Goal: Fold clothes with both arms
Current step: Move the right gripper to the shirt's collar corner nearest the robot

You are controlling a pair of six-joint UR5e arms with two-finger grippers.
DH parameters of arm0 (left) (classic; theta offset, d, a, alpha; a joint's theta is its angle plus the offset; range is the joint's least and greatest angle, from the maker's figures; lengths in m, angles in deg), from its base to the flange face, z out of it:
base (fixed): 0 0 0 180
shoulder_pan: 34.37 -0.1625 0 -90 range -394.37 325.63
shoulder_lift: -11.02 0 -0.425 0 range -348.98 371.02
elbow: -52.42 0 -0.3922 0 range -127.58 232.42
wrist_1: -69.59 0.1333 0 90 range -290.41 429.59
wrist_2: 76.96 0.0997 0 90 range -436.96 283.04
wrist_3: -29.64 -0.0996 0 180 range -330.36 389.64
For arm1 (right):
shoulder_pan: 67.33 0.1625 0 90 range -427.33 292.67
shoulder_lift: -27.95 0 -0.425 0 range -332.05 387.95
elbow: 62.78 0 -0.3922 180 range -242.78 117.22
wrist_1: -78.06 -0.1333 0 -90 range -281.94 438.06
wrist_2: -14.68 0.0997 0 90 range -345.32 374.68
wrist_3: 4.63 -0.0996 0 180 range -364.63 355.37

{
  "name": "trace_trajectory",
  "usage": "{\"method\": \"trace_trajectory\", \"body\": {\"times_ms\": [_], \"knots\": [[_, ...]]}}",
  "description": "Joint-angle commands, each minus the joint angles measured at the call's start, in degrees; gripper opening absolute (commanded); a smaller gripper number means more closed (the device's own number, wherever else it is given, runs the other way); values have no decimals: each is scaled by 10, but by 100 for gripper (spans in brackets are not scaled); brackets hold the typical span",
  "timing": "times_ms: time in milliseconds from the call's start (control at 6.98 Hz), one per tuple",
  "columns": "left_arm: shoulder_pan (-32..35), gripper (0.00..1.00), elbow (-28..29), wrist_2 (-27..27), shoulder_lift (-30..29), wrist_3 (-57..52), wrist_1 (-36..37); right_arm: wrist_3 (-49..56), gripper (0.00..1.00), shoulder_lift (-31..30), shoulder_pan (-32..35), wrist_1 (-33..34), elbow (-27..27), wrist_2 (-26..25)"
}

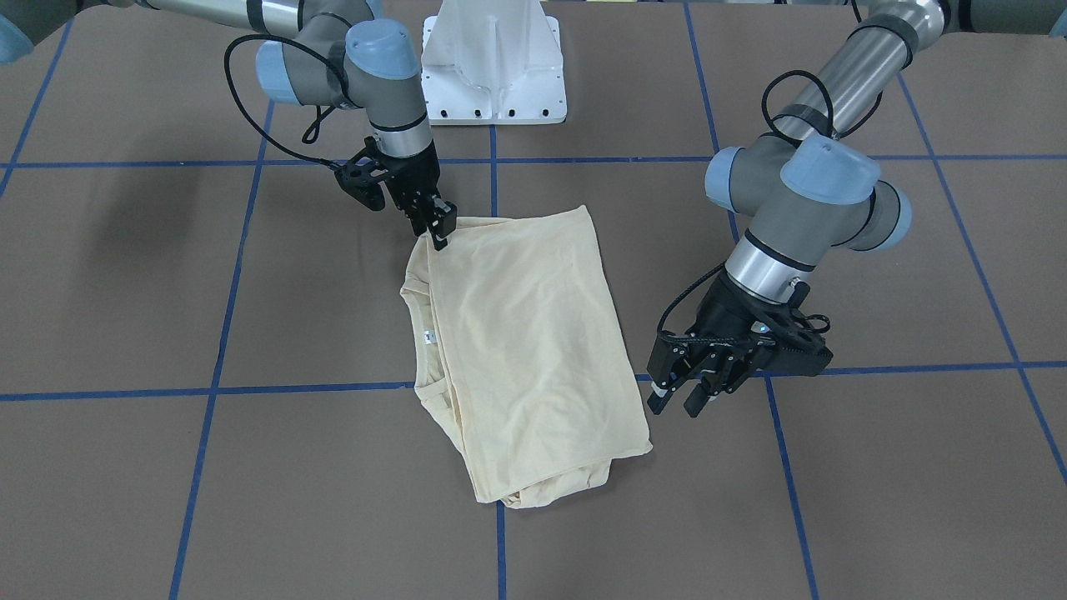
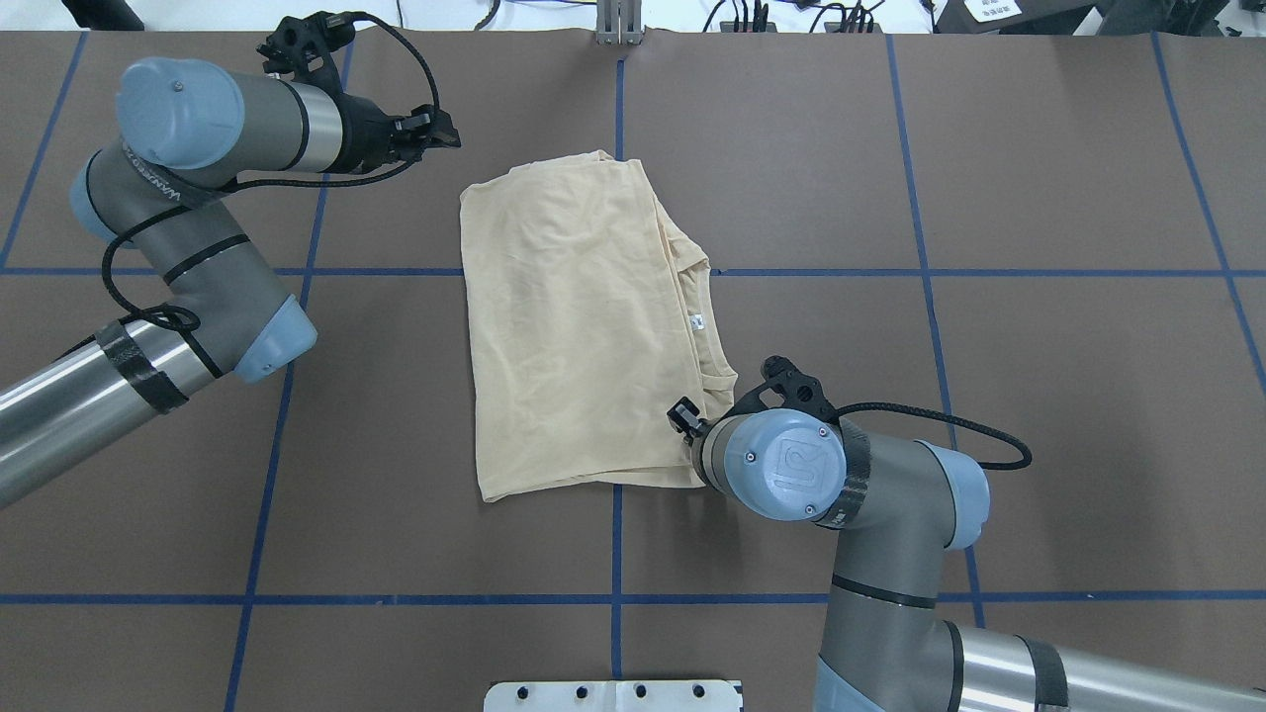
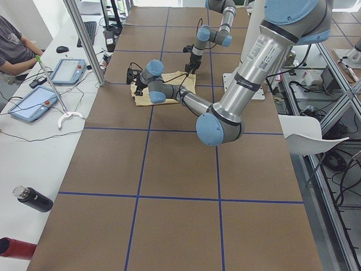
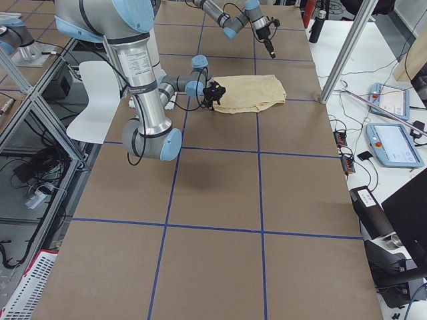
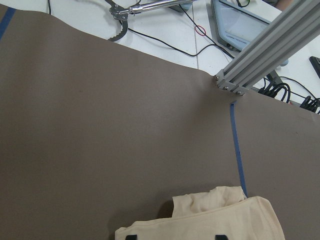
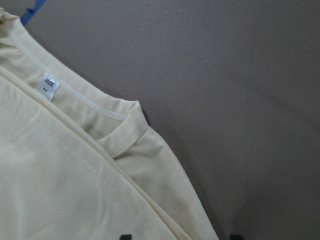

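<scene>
The cream-yellow shirt [image 1: 525, 333] lies folded into a rough rectangle at mid-table [image 2: 564, 336]. Its print is hidden. Its collar and white neck label [image 6: 48, 85] show along one long edge. My right gripper [image 1: 439, 233] stands at the shirt's corner nearest the robot base, fingertips touching the fabric edge. The right wrist view shows its tips apart over the cloth [image 6: 60, 175], so it is open. My left gripper [image 1: 677, 404] is open and empty, hovering just beside the shirt's far corner. It also shows in the overhead view [image 2: 445, 133].
The white pedestal base [image 1: 493, 67] stands at the table's robot-side edge. Blue tape lines [image 2: 618, 272] grid the brown table. An aluminium post [image 5: 265, 50] stands at the far edge. A side bench holds tablets [image 3: 67, 70], and a seated person [image 3: 14, 45] is beside it.
</scene>
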Motion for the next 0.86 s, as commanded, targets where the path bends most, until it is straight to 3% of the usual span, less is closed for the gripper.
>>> {"method": "trace_trajectory", "body": {"times_ms": [0, 716], "knots": [[-1, 61, -2, 0, 0, 15, 0, -4, 0, 5, -1, -1, 4, 0], [-3, 61, -18, -2, 0, 37, 0, -5, 0, -2, -2, 1, 28, -1]]}}
